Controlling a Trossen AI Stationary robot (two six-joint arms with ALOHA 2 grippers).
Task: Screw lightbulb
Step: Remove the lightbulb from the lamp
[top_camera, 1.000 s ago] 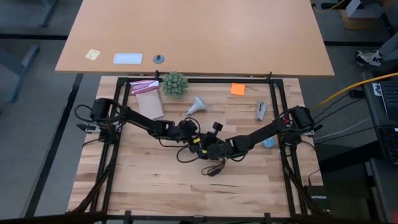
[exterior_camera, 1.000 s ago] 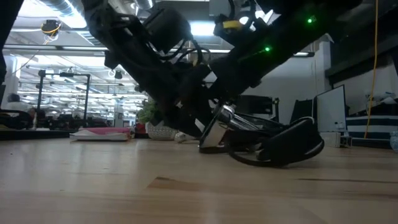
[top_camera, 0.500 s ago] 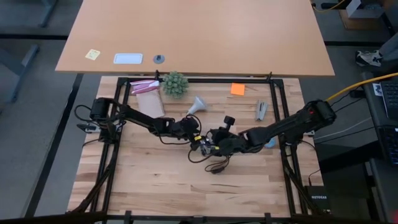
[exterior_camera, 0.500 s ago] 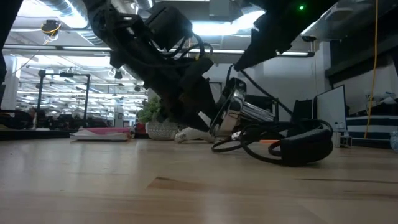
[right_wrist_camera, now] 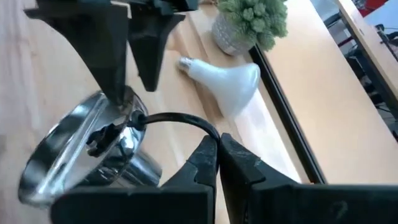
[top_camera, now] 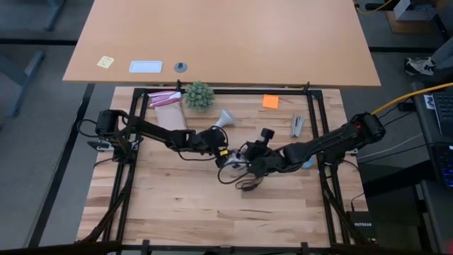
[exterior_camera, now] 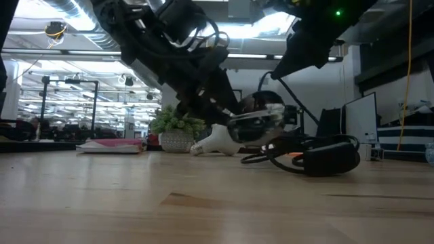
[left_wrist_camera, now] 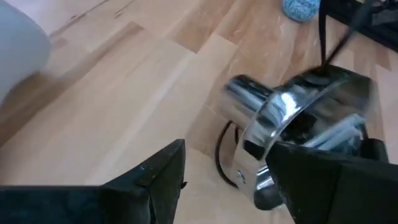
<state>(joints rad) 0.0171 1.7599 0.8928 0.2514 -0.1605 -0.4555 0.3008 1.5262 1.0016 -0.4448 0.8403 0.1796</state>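
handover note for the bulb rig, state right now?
Left gripper: open, fingers either side of the socket's chrome rim, at table centre; a grip isn't clear.
Right gripper: shut, right behind the black cord near the socket; whether it pinches the cord isn't clear.
Lightbulb: lying on its side on the table by the green plant, untouched.
Done: the socket is being handled only.
Left: pick up the bulb, line it up with the socket, screw it in.

A small green plant [top_camera: 199,95] is sitting at the far edge of the tabletop [top_camera: 177,205]. Beside the plant a pink packet [top_camera: 164,98] is lying, while an orange note [top_camera: 270,101] and a grey stapler-like object [top_camera: 296,125] are lying farther along on its other side. A silvery socket disc [exterior_camera: 258,126] with a black cord [top_camera: 244,185] is tilting nearer the middle, well apart from the plant.
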